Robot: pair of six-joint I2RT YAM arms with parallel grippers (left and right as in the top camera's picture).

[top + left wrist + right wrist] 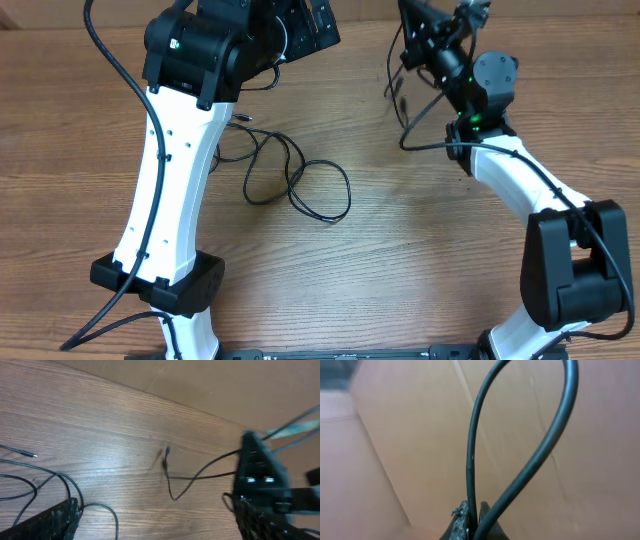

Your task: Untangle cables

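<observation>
While a loose bunch of cables (300,180) lies on the table (400,260) left of its middle, the left gripper (161,472) hangs wide open above its far side, and the right gripper (470,522), raised over its far right, pinches a looped cable (470,460).

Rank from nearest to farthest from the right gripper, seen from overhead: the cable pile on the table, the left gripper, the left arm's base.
1. left gripper, at the far edge, to the left of the right gripper.
2. cable pile, on the table, left of centre.
3. left arm's base, at the near left edge.
</observation>
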